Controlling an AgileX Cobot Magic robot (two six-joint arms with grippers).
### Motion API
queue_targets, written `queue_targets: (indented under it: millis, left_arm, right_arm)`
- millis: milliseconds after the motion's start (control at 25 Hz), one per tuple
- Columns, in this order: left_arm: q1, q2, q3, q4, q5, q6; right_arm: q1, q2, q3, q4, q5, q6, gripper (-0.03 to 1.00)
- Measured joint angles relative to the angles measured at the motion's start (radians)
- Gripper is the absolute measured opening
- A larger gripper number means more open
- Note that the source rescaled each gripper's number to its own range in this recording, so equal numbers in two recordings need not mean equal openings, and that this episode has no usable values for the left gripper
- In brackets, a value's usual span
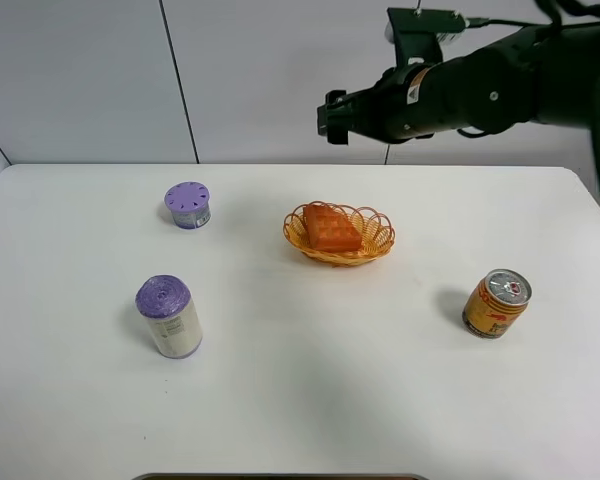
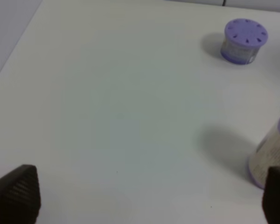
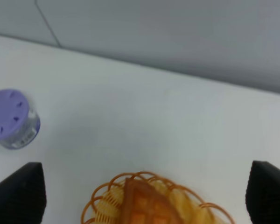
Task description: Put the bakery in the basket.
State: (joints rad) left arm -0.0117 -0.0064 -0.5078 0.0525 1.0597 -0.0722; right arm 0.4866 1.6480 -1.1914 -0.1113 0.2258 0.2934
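Observation:
The orange-brown waffle-like bakery (image 1: 331, 229) lies inside the orange-yellow woven basket (image 1: 376, 243) at the middle of the table. In the right wrist view the bakery (image 3: 144, 205) and the basket (image 3: 105, 198) show at the lower edge. My right gripper (image 1: 332, 117) hangs high above the basket, open and empty, its fingertips (image 3: 18, 191) wide apart. My left gripper (image 2: 144, 196) is open and empty over the table's left part; it does not show in the exterior view.
A short purple-lidded jar (image 1: 187, 205) stands at the back left, a taller purple-capped container (image 1: 168, 317) at the front left. A gold drink can (image 1: 496, 303) stands at the right. The jar also shows in the left wrist view (image 2: 244, 41).

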Motion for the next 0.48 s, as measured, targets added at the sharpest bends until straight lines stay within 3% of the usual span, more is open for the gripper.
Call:
queue_targets:
  millis: [480]
  left_arm:
    - [0.0,0.0,0.0,0.0,0.0,0.0]
  right_arm:
    - [-0.009,-0.338,0.0,-0.169,0.164,-0.001,0.52]
